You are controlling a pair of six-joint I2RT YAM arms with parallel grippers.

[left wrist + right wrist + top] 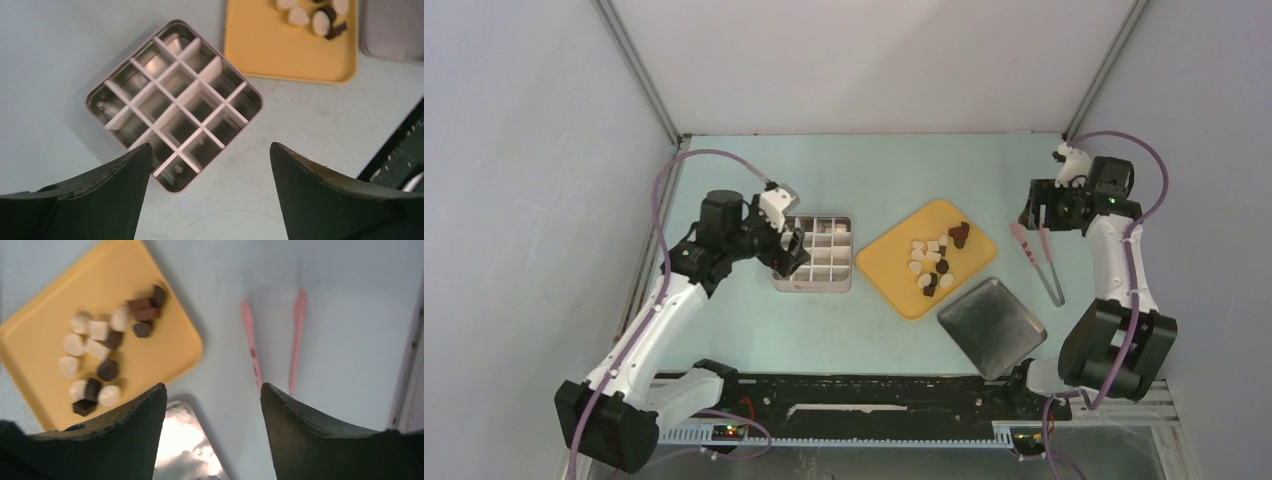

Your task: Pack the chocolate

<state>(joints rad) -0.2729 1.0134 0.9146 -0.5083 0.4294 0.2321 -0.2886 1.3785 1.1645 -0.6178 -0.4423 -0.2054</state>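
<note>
The chocolate (933,257) is a cluster of small cream-white and dark brown pieces on a yellow tray (889,258) at mid-table. In the right wrist view the chocolate (98,330) lies up and to the left of the fingers. An empty metal box with white dividers (814,287) stands left of the tray. My left gripper (786,248) hovers at the box's left side, open and holding nothing. The left wrist view has the box (172,105) just beyond the left gripper (210,147). My right gripper (1037,215) is open and empty, at the far right above the pink tongs (1027,245).
A flat metal lid (992,326) lies near the tray's front right corner and shows under the right gripper (212,386) as the lid (185,450). The tongs (251,347) lie beside it on the table. Walls close in on both sides.
</note>
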